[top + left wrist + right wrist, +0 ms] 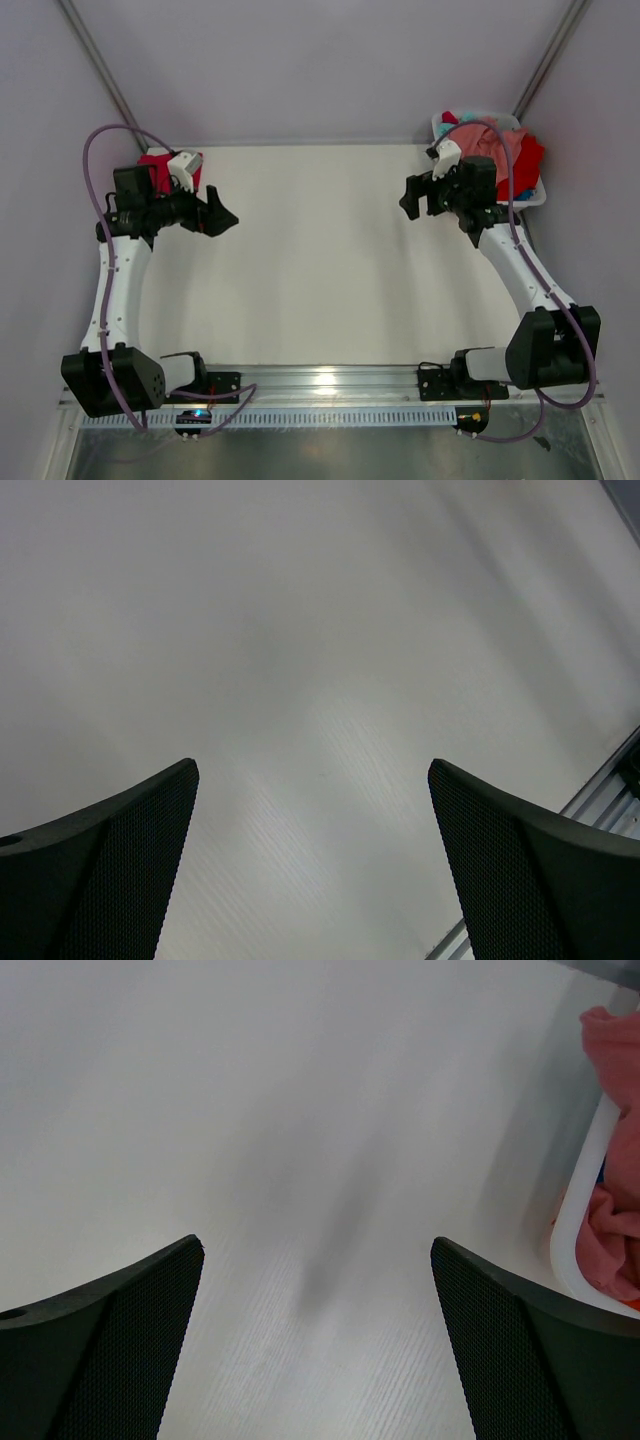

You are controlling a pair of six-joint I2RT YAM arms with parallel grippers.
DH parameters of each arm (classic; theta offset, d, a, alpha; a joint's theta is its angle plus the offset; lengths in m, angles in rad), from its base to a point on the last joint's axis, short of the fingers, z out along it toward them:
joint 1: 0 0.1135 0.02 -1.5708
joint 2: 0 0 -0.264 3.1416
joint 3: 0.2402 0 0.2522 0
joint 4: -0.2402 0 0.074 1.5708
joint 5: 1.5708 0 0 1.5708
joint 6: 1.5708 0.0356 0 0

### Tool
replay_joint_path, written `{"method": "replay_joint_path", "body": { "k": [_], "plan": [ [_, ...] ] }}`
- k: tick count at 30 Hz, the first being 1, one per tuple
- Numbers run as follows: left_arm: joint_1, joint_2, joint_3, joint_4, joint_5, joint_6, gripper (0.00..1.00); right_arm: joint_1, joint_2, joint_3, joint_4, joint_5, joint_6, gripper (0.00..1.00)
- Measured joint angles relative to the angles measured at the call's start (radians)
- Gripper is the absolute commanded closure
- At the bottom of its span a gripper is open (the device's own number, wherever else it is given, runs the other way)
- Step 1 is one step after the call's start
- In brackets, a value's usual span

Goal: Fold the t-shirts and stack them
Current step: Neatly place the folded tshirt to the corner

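Note:
A white basket (pixel 443 123) at the far right corner holds a heap of t-shirts: a salmon pink one (pixel 503 141) on top, a bright red one (pixel 529 160) hanging over the right side, and a bit of teal at the back. Another red cloth (pixel 152 164) lies at the far left corner, mostly hidden behind my left wrist. My left gripper (pixel 224 217) is open and empty above the bare table (pixel 320 250). My right gripper (pixel 408 198) is open and empty, just left of the basket. In the right wrist view the basket rim (pixel 580 1210) and pink cloth (pixel 612 1050) show at the right.
Grey walls close in the table at the back and both sides. An aluminium rail (pixel 330 382) with the arm bases runs along the near edge. Purple cables loop over both arms.

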Motion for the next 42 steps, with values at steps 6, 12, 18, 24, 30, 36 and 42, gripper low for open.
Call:
{"method": "replay_joint_path", "body": {
  "k": [6, 12, 18, 24, 30, 36, 42],
  "plan": [
    [0.000, -0.002, 0.000, 0.019, 0.037, 0.032, 0.01, 0.000, -0.005, -0.010, 0.038, 0.069, 0.057, 0.01],
    [0.000, -0.021, -0.061, 0.119, 0.092, 0.004, 0.01, 0.000, -0.032, -0.036, 0.079, 0.104, 0.113, 0.01],
    [0.000, -0.022, -0.107, 0.158, 0.104, -0.026, 0.01, 0.000, -0.056, -0.057, 0.100, 0.113, 0.129, 0.01],
    [0.000, -0.022, -0.114, 0.190, 0.090, -0.074, 0.01, 0.000, -0.080, -0.074, 0.107, 0.111, 0.133, 0.01],
    [0.000, -0.019, -0.117, 0.198, 0.041, -0.111, 0.01, 0.000, -0.080, -0.074, 0.105, 0.106, 0.129, 0.01],
    [0.000, -0.019, -0.138, 0.220, 0.024, -0.121, 0.01, 0.000, -0.080, -0.074, 0.104, 0.098, 0.128, 0.01],
    [0.000, -0.020, -0.176, 0.254, 0.029, -0.130, 0.01, 0.000, -0.080, -0.074, 0.101, 0.091, 0.125, 0.01]
  ]
}}
